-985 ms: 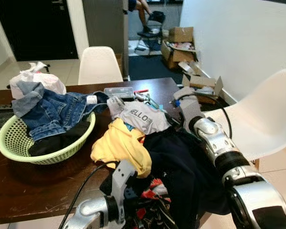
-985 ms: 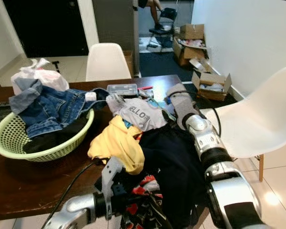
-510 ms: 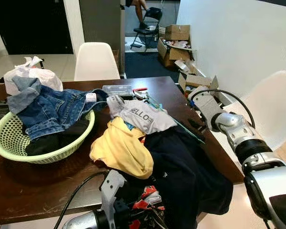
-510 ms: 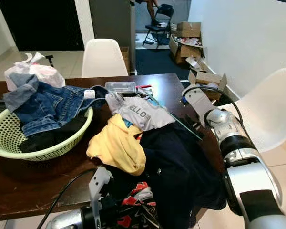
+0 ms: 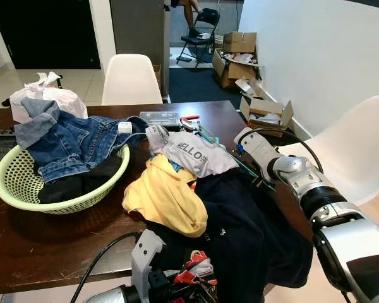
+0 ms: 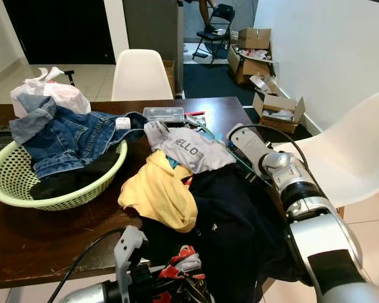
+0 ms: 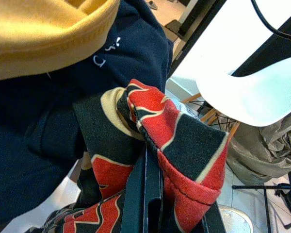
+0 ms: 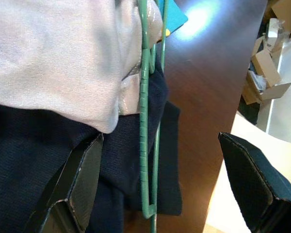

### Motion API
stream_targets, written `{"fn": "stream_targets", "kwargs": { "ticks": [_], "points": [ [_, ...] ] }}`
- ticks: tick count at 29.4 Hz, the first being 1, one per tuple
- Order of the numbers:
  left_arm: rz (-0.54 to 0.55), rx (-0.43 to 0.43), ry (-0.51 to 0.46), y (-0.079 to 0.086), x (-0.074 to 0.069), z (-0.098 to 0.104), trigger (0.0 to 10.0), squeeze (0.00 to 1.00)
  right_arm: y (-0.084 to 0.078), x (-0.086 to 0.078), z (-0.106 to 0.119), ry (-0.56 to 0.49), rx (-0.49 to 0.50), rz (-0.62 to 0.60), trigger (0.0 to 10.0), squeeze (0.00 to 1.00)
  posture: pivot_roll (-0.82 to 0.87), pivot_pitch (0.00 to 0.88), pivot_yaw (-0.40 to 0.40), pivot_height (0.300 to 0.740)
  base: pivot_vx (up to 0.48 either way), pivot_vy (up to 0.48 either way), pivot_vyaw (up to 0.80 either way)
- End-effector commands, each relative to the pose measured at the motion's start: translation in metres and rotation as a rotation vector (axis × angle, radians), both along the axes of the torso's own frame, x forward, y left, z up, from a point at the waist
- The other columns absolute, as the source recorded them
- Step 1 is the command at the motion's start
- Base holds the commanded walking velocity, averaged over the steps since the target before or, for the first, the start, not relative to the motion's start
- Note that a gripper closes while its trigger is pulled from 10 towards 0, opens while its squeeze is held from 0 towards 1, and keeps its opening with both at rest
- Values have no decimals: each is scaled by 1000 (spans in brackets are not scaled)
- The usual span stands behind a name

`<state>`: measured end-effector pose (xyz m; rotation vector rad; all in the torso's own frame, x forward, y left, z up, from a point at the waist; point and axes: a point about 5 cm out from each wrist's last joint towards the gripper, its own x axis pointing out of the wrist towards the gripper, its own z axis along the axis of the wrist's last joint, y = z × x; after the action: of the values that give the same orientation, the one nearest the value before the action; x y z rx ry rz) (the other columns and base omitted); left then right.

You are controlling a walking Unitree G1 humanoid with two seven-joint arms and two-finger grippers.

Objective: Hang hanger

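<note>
Right gripper (image 8: 155, 174) hangs spread wide and empty over the dark wooden table (image 5: 44, 233), its fingers straddling the green hanger (image 8: 146, 121). That hanger lies lengthwise between them, lying over the edge of the grey T-shirt (image 5: 199, 158). Left gripper (image 7: 148, 194), farther off, is clamped on a red-and-black patterned garment (image 7: 169, 141).

Green hanger (image 8: 146, 111) partly on top of the grey shirt (image 8: 53, 53); person's legs (image 5: 188, 6) cropped by frame edge.

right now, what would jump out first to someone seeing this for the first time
A heap of clothes covers the dark wooden table, a yellow garment on top, beside a green basket holding a denim jacket. The right gripper hangs open over a green hanger at the table's right edge. The left gripper is shut on a red-and-black garment.
</note>
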<state>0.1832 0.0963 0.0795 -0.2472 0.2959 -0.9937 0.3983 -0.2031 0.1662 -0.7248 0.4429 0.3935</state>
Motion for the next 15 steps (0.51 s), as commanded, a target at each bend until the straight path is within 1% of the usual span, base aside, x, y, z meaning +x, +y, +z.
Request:
{"fn": "stream_targets", "kwargs": {
  "ticks": [1, 11, 12, 15],
  "points": [
    [-5, -12, -7, 1, -1, 4, 10000, 0, 1, 1, 1, -4, -25, -6, 10000, 0, 181, 0, -103, 740, 0, 0, 0],
    [5, -18, 2, 0, -8, 8, 10000, 0, 13, 3, -5, -25, -24, -38, 10000, 0, 196, 20, -109, 740, 0, 0, 0],
    [6, -20, 5, 0, -10, 9, 10000, 0, 16, 3, -6, -23, -22, -35, 10000, 0, 200, 36, -110, 740, 0, 0, 0],
    [7, -20, 9, 0, -13, 10, 10000, 0, 19, 3, -7, -22, -19, -32, 10000, 0, 205, 49, -111, 740, 0, 0, 0]
  ]
}}
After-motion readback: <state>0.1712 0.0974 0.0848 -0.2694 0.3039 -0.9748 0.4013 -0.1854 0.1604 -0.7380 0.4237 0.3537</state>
